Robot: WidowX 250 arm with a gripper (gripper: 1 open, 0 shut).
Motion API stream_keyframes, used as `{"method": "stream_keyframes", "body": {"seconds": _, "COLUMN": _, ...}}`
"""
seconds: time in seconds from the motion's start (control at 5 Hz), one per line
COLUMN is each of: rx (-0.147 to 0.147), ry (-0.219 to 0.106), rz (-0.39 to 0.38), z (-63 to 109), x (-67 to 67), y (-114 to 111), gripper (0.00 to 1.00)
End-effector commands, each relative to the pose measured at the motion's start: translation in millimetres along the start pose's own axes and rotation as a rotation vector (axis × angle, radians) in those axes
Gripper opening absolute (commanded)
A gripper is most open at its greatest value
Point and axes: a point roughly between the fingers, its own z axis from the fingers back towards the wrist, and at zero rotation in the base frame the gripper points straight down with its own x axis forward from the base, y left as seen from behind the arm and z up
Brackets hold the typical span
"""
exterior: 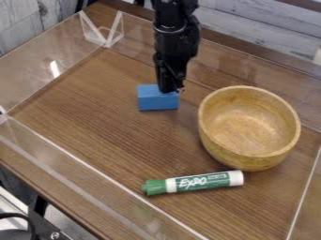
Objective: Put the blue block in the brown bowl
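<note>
The blue block lies flat on the wooden tabletop, left of the brown bowl. My gripper points straight down at the block's far right edge, its dark fingers drawn close together and reaching down to the block's top. The fingertips merge with the block's edge, so I cannot make out whether they pinch it or only touch it. The bowl is empty and stands upright a short way to the right of the gripper.
A green-and-white Expo marker lies near the front, below the bowl. Clear acrylic walls enclose the work surface, with a folded clear piece at the back left.
</note>
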Motion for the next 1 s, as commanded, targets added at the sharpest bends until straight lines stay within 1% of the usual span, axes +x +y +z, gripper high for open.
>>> {"method": "stream_keyframes", "body": {"seconds": 0.0, "rx": 0.048, "ry": -0.051, "rz": -0.007, "z": 14.2, "x": 11.0, "y": 12, "gripper": 1.0}}
{"method": "stream_keyframes", "body": {"seconds": 0.8, "rx": 0.023, "ry": -0.076, "rz": -0.02, "z": -8.2, "x": 8.3, "y": 13, "gripper": 1.0}}
